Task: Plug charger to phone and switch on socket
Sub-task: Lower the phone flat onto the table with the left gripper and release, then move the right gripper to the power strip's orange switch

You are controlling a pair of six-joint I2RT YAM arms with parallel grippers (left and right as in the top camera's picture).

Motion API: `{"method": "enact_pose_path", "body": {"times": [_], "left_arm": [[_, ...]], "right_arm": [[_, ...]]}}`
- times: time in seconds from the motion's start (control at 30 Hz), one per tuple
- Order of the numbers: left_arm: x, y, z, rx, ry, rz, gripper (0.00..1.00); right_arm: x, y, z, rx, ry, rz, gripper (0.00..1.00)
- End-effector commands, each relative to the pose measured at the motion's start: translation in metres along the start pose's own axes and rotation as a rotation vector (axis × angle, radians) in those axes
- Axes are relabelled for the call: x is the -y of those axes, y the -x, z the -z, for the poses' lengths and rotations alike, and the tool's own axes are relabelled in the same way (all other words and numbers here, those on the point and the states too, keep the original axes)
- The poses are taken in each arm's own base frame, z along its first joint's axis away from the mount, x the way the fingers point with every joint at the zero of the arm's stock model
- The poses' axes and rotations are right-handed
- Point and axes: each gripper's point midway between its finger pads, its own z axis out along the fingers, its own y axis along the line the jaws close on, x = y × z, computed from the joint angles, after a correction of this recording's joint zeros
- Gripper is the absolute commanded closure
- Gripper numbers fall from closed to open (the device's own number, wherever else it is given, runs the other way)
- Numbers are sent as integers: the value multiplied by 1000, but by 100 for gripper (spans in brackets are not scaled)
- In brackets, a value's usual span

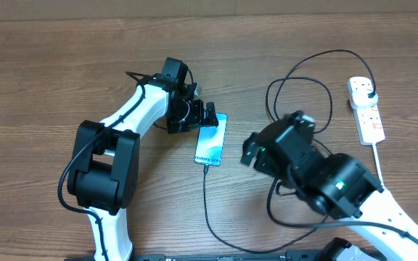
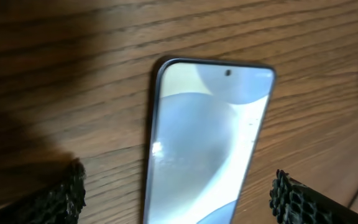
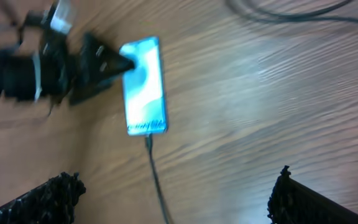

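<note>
The phone (image 1: 212,139) lies flat on the wood table, light-blue screen up, dark text at its near end. The charger cable (image 1: 207,210) runs from the phone's near end in a long loop to its black plug (image 1: 369,95) in the white socket strip (image 1: 366,109) at the right. My left gripper (image 1: 210,116) is open, its fingers on either side of the phone's far end (image 2: 210,143). My right gripper (image 1: 249,151) is open and empty, above the table right of the phone; its view shows the phone (image 3: 144,86) and the cable (image 3: 157,177) between its fingers.
The socket's thick white cord (image 1: 378,163) runs from the strip toward the near right edge. Black cable loops (image 1: 296,80) lie between the phone and the socket.
</note>
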Motion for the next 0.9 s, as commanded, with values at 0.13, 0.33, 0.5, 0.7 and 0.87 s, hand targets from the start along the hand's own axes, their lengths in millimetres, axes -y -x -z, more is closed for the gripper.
{"method": "enact_pose_path", "body": {"times": [0.13, 0.33, 0.5, 0.7, 0.87], "left_arm": [[-36, -13, 33, 26, 176, 4, 0], [-2, -1, 141, 334, 211, -89, 0], [16, -13, 230, 594, 252, -131, 0], [6, -46, 301, 786, 378, -110, 0], [-15, -73, 335, 860, 511, -71, 0]], "right_arm": [[9, 23, 1, 44, -20, -166, 0], [30, 29, -9, 29, -112, -209, 0], [62, 41, -12, 31, -210, -299, 0], [92, 65, -11, 77, -261, -432, 0], [123, 85, -6, 130, -317, -531, 0]]}}
